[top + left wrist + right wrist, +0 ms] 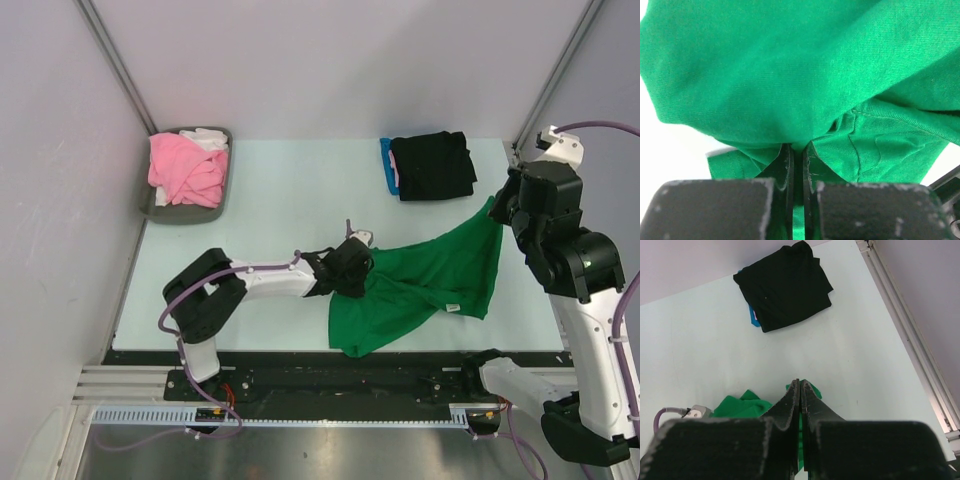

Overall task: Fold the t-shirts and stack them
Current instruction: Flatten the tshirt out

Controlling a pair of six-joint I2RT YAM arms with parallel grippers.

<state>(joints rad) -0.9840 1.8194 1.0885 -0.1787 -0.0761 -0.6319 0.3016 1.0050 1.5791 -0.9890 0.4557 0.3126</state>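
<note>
**Two folded, one in progress, two to go**

The left tool [350, 262] and right tool [500, 207] each clamp the bright green cotton t-shirt [420, 275], spread between them. Beyond the right tool a folded black t-shirt [432, 165] tops a blue t-shirt [386, 162]. A pink t-shirt [185, 168] and white t-shirt [207, 137] lie crumpled far beyond the left tool.

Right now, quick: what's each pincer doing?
Left pincer: closed, pinching the green t-shirt.
Right pincer: closed on an edge of the same green t-shirt.
</note>
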